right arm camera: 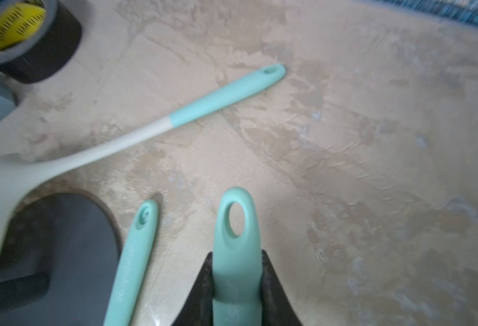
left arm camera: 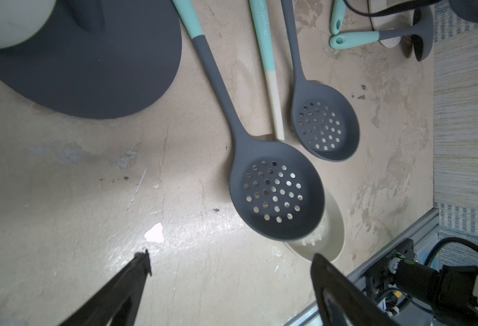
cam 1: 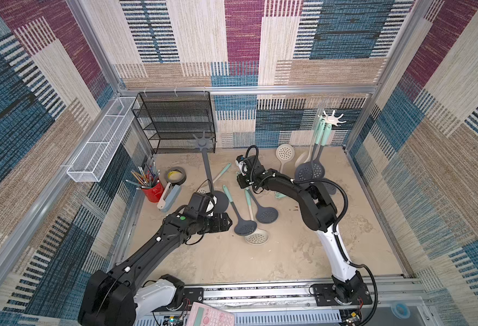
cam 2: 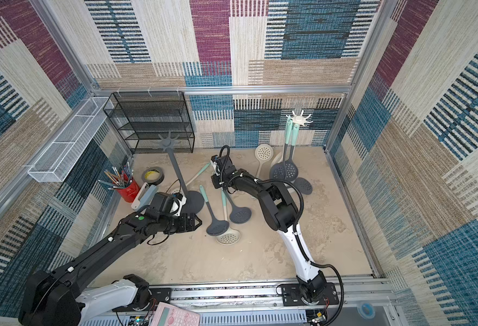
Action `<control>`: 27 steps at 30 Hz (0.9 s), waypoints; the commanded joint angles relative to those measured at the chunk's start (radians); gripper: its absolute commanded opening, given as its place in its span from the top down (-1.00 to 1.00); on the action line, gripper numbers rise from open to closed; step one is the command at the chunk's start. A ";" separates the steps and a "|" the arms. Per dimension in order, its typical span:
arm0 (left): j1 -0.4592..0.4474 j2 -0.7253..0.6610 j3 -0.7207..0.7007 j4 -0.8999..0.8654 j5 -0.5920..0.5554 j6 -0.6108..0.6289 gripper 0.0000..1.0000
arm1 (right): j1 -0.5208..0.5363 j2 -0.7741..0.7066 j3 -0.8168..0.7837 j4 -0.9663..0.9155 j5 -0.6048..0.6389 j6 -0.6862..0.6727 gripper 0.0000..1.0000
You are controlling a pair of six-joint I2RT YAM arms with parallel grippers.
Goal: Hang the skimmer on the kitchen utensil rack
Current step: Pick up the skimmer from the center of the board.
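Right wrist view puts us at the grasp: the right gripper point(right arm camera: 237, 254) pinches the skimmer point(right arm camera: 236, 282) handle narrowly between its jaws, hanging hole just past the tips. Next we judge a lift, then threading that hole onto a rack point(cam 1: 331, 120) hook. Arm reaches forward, wrist low; left gripper point(left arm camera: 230, 255) gapes empty.

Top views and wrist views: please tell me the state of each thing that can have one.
grey skimmer: head on the table, handle gripped
right end effector: shut on grey skimmer
left end effector: open, empty
white rack: upright, holds hanging skimmers
grey rack: upright, nothing hanging
red cup: upright, full of pencils
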 commanded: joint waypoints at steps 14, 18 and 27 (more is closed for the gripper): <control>-0.019 -0.095 -0.046 0.321 0.171 -0.008 -0.79 | 0.001 -0.507 -0.473 0.251 -0.107 -0.006 0.72; -0.057 -0.093 -0.041 0.417 0.155 -0.009 -0.76 | 0.001 -0.638 -0.579 0.273 -0.111 0.002 0.71; -0.175 -0.025 -0.023 0.668 0.080 0.021 -0.64 | 0.001 -0.883 -0.735 0.302 -0.135 0.071 0.70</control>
